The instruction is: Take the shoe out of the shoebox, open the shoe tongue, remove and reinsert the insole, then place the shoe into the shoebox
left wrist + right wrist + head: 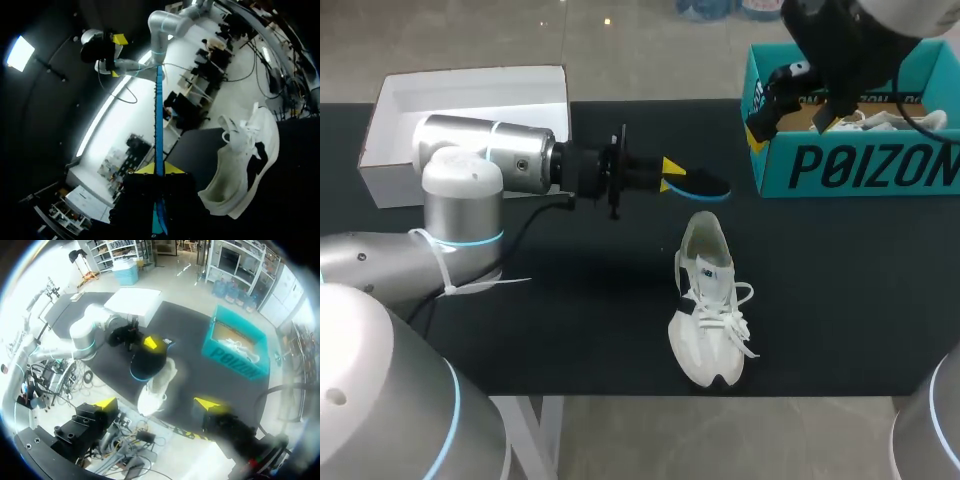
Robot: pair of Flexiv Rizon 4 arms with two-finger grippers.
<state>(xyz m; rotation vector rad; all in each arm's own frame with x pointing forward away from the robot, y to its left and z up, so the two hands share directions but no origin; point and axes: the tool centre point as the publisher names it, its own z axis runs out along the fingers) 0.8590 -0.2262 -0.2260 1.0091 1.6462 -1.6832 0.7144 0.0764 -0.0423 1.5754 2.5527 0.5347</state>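
Note:
A white shoe (710, 310) lies on the black table, toe toward the front edge, its opening toward the back. Just behind it my left gripper (670, 172) is shut on a black and blue insole (706, 186), held level above the table. In the left wrist view the insole (159, 115) runs edge-on out from between the yellow tips, and the shoe (245, 170) lies off to one side. My right arm (840, 50) hangs high over the teal shoebox (860, 165). Its gripper (157, 403) stands wide open, holding nothing.
The teal shoebox (235, 347) at the back right is open, with a second white shoe (880, 120) inside. A white box lid (470, 110) sits at the back left. My left arm's body (460, 200) covers the table's left part.

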